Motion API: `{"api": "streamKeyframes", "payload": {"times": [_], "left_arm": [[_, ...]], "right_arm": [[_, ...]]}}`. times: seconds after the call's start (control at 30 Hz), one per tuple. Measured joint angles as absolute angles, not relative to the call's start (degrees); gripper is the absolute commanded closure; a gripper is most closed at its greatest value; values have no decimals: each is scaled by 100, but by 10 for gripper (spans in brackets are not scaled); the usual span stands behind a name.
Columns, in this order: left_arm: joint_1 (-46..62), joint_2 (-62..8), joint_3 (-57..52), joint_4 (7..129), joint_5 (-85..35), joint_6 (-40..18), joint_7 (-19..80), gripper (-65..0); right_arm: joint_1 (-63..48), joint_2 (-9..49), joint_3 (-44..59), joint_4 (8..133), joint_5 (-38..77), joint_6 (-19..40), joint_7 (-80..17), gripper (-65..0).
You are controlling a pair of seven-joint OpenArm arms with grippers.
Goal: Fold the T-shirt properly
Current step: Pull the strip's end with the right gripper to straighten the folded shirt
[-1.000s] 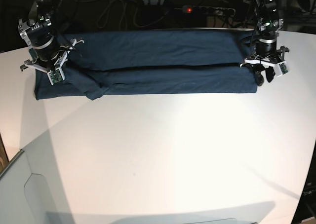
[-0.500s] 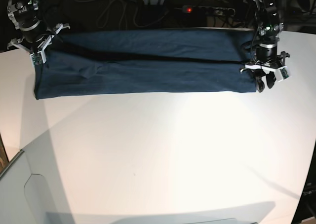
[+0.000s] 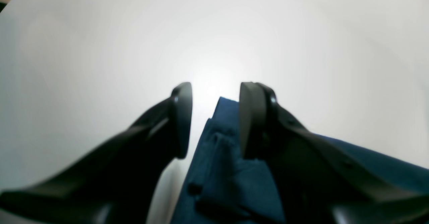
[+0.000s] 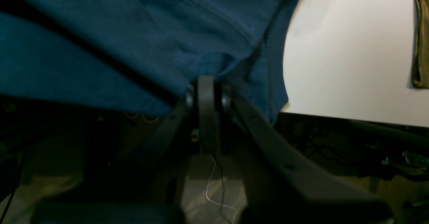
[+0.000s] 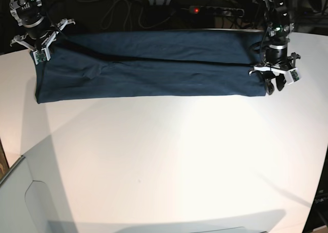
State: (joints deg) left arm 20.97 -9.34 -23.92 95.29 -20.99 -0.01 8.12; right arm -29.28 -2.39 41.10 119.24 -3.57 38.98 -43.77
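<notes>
1. One T-shirt [image 5: 148,69] in view: dark navy, folded into a long band lying across the far part of one white table [image 5: 169,161], running from the far-left edge to the far-right side.
2. Two grippers. The right gripper [image 5: 35,51] is at the left end of the band in the base view, at the far-left corner of the cloth. In the right wrist view its jaws are pressed together on a fold of the shirt's edge [image 4: 214,73], with the cloth lifted above the table's edge there.
3. One dark crease line [image 5: 169,61] runs the length of the band, parting a far strip from a near strip.
4. The left gripper [image 5: 274,84] stands at the right end of the band. In the left wrist view its two fingers [image 3: 182,117] are spread, straddling the corner of the cloth [image 3: 224,140]; nothing is pinched.
5. One power strip [image 5: 215,10], with one red light, lies beyond the table.
</notes>
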Motion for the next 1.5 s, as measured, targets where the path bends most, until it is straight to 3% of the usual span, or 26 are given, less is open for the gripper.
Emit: {"api": "streamKeyframes", "payload": {"times": [0.57, 0.67, 0.8, 0.87, 1.07, 1.33, 1.5], "left_arm": [[2145, -934, -2421, 9529, -2099, 1, 808, -226], [2204, -934, -2425, 9529, -2099, -1, 812, -226], [2224, -934, -2432, 9529, -2099, -1, 814, -226], [2222, -932, -2432, 9529, -2099, -1, 812, -226], [2272, -934, -2436, 9557, -2099, -1, 814, -226], [2491, -941, -2502, 9603, -2102, -3, 832, -228], [2547, -965, -2567, 9559, -2102, -1, 792, -333]], "right_arm": [[-2112, -207, 4123, 11203, -429, 3898, -4394, -16], [-2115, -165, 4117, 11004, -414, 3898, -4392, -108], [-2021, -97, 4141, 10774, -436, 3900, -4418, -305], [-1999, -91, 4141, 10868, -427, 3898, -4397, -345], [-2082, -145, 4324, 11502, -427, 3898, -4445, -343], [-2510, -425, 3833, 11719, -366, 3898, -4438, -343], [-2493, -410, 3498, 11227, -366, 3898, -4362, -343]]}}
